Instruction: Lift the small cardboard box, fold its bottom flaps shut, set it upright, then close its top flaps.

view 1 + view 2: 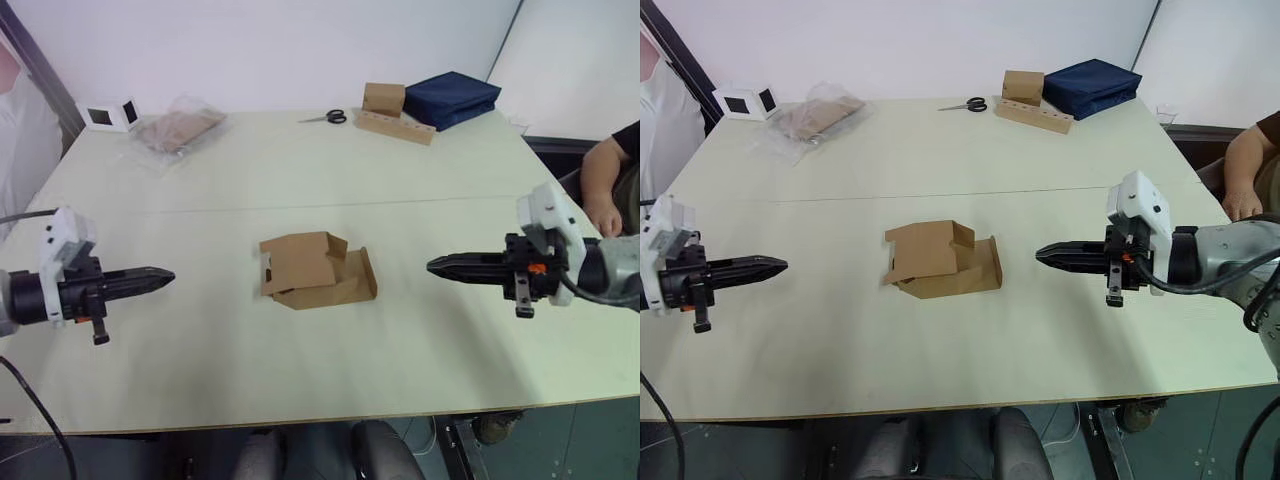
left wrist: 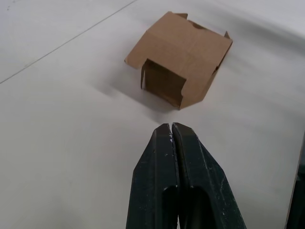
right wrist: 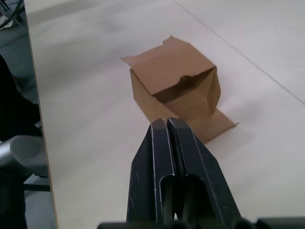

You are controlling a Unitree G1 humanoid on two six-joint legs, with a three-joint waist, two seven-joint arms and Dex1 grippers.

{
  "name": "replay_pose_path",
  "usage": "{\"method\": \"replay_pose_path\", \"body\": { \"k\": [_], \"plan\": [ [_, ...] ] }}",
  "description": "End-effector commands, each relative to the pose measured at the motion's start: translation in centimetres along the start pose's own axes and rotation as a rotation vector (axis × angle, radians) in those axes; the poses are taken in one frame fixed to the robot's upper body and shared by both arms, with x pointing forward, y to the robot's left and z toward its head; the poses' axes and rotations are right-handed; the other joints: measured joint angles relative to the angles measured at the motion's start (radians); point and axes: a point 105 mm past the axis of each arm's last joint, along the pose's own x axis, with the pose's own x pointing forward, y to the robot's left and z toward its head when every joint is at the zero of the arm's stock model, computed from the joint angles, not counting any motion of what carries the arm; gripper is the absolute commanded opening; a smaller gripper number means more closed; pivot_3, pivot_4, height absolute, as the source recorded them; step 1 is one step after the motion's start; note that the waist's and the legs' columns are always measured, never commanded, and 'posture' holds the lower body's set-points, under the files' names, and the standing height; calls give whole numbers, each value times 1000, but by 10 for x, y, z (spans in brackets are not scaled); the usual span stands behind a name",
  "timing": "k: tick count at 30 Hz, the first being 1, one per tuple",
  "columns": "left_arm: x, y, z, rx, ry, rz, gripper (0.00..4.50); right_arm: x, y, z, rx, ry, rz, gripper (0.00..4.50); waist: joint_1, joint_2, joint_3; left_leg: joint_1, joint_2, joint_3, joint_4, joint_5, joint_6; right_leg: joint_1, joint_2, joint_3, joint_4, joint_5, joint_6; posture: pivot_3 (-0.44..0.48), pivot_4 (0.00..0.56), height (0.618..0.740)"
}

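At far left, left gripper [image 1: 165, 274], black fingers pressed together on nothing, level above the pale table [image 1: 300, 390] and aimed inward at the middle. Well apart from its target, likely a ready pose before the approach. At the table's middle, the small cardboard box [image 1: 312, 270], lying on its side, flaps at both ends loose and one flap flat on the tabletop (so no fold done yet, judging by this). At right, right gripper [image 1: 437, 266], likewise clenched empty and pointing inward, a mirror of the other: box between the two, probably for pinching from both sides. Nearer the box than the left one, not touching.
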Motion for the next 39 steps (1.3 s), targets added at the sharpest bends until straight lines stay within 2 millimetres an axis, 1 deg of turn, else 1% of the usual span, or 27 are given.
{"method": "replay_pose_path", "body": {
  "k": [1, 2, 4, 6, 7, 8, 9, 10, 14, 17, 19, 23, 26, 30, 34, 39],
  "plan": [
    [18, 2, -4, -153, -47, -52, 1031, 7, 5, 8, -54, -32, 10, 0, 1, 0, 0, 0, 0, 0, 0, 0, 0, 0, 0, 0, 1, 0, 0, 0, 150, 740],
    [25, -1, -8, -182, -38, -84, 1446, 9, 5, 8, -60, -36, 11, 0, -1, 0, 0, 0, 0, 0, 0, 0, 0, 0, 0, 0, 1, 0, 0, 0, 150, 740],
    [34, -4, -11, -211, -28, -118, 2195, 11, 5, 8, -67, -39, 11, 0, -1, 0, 0, 0, 0, 0, 0, 0, 0, 0, 0, 0, 1, 0, 0, 0, 150, 740],
    [53, -8, -18, -340, -33, -191, 3014, 18, 6, 8, -71, -63, 11, 0, -1, 0, 0, -1, 0, 0, 0, 0, 0, -1, 0, 0, 1, 0, 0, 0, 150, 740],
    [62, -10, -17, -424, -52, -230, 3514, 21, 8, 7, -73, -70, 13, 0, 1, -1, 0, -1, 0, 0, 1, 0, 0, -1, 0, 0, 1, 0, 0, 0, 150, 740],
    [70, -9, -15, -507, -72, -260, 3909, 25, 10, 6, -73, -79, 14, 0, 5, -1, 0, -1, 0, -1, 1, 0, 0, 0, 0, -1, 1, 0, 0, 0, 150, 740],
    [73, -8, -13, -557, -85, -276, 4269, 27, 12, 6, -73, -83, 14, 0, 5, -1, 0, -1, 0, -2, 2, 0, 0, 0, 0, -1, 2, 0, 0, 0, 150, 740],
    [76, -8, -13, -595, -87, -295, 4480, 28, 13, 6, -74, -86, 11, 0, 4, -1, 0, -1, 0, -2, 2, 0, 0, 0, 0, -1, 2, 0, 0, 0, 150, 740],
    [92, -7, -13, -738, -112, -380, 4480, 31, 18, 3, -67, -99, -13, 0, -2, -1, 0, -2, -1, -2, 3, 0, 0, -1, 0, -1, 2, 0, 0, 0, 150, 740],
    [104, -5, -18, -783, -103, -392, 4480, 32, 20, 3, -63, -103, -28, 0, -1, -1, 0, -1, -1, -2, 3, 0, 0, -1, 0, -1, 2, 0, 0, 0, 150, 740],
    [112, -2, -16, -809, -123, -410, 4480, 32, 22, 3, -61, -110, -41, 0, 0, -1, 0, -1, -1, -2, 3, 0, 0, -1, 0, -1, 2, 0, 0, 0, 150, 740],
    [126, -3, -14, -825, -126, -449, 4480, 32, 24, 2, -56, -113, -58, 0, 2, -1, 0, -1, -1, -2, 3, 0, -1, -1, 0, -1, 2, 0, 0, 0, 150, 740],
    [137, 1, -14, -839, -132, -443, 4480, 31, 24, 3, -57, -113, -68, 0, 5, -1, 0, -1, -1, -2, 3, 0, -1, -1, 0, -1, 2, 0, 0, 0, 150, 740],
    [145, 4, -14, -849, -136, -443, 4480, 31, 24, 4, -53, -117, -76, 0, 1, -1, 0, -1, -1, -2, 3, 0, -1, -1, 0, -1, 2, 0, 0, 0, 150, 740],
    [161, 4, -13, -853, -144, -453, 4480, 31, 25, 4, -50, -116, -80, 0, 4, -1, 0, -1, -1, -2, 3, 0, -1, -1, 0, -1, 2, 0, 0, 0, 150, 740],
    [171, 2, -9, -853, -151, -476, 4480, 31, 26, 5, -47, -114, -76, 0, 5, -1, 0, -1, -2, -2, 3, 0, -1, -1, 0, -1, 2, 0, 0, 0, 150, 740]
  ]
}}
